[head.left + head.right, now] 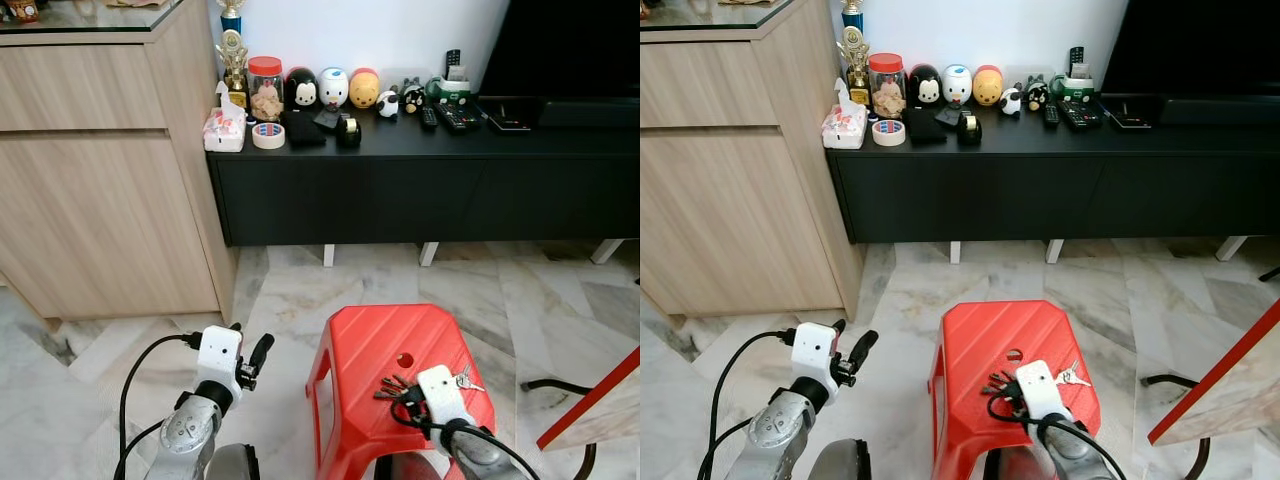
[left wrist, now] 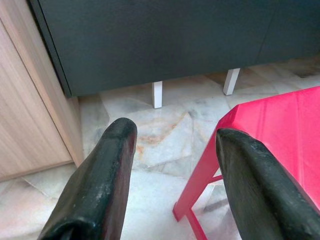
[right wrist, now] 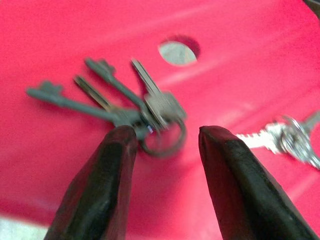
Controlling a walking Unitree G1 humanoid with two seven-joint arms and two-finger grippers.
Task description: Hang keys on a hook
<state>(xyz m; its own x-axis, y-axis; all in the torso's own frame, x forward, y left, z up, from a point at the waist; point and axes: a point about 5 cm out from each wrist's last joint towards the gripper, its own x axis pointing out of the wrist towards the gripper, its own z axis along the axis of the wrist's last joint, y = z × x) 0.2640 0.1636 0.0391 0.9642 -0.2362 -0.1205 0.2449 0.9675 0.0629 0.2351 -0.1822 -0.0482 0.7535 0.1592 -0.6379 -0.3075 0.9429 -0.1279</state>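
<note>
No legible txt, labels or nos. anywhere; items on the black cabinet (image 1: pixel 420 150) too small to read.

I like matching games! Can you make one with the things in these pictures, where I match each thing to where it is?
Things:
1. dark keys
2. silver keys
3. roll of tape
4. left end effector

Places:
A. on the black cabinet
B. over the floor, beside the red stool
C. on the stool, right before the right end effector
D. on the stool, off to the side

Pairs: 1-C, 2-D, 3-A, 4-B
</note>
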